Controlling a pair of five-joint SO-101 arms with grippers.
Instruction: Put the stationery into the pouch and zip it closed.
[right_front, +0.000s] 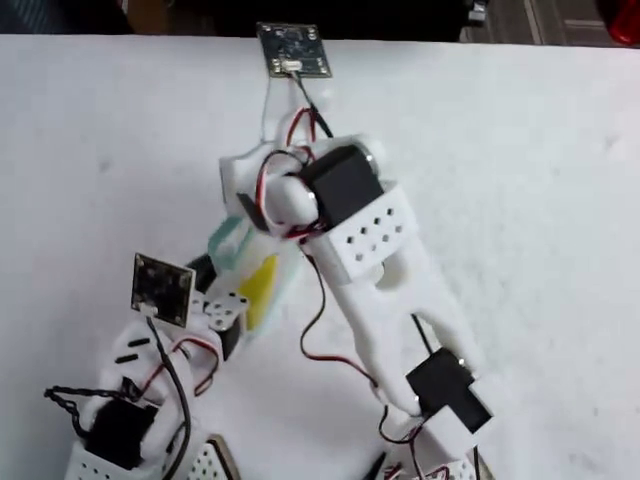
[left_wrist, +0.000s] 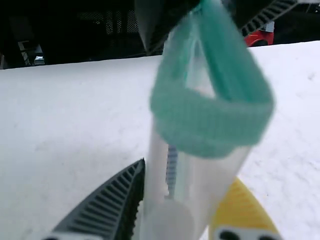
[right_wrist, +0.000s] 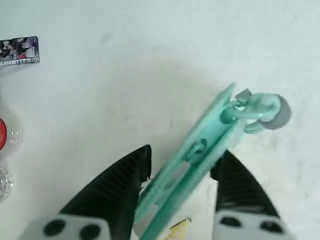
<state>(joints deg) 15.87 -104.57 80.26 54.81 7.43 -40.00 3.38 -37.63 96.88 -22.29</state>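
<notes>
The pouch (right_front: 226, 241) is translucent with a teal zip edge and hangs between the two arms left of the table's middle. In the left wrist view the pouch (left_wrist: 200, 165) stands upright with a teal loop (left_wrist: 210, 125) across it. My left gripper (left_wrist: 189, 175) is shut on its lower part, one dark finger (left_wrist: 110, 200) and one yellow finger (left_wrist: 240, 215) either side. My right gripper (right_wrist: 185, 156) is shut on the teal zip edge (right_wrist: 200, 150). The zip pull (right_wrist: 260, 111) with its grey ring sticks out just past the fingers. What lies inside the pouch is hidden.
White table (right_front: 520, 180) all round, with free room to the right and far left. Its far edge runs along the top of the high view. A small printed card (right_wrist: 20, 50) and a clear, red-marked object (right_wrist: 4, 135) lie off to one side in the right wrist view.
</notes>
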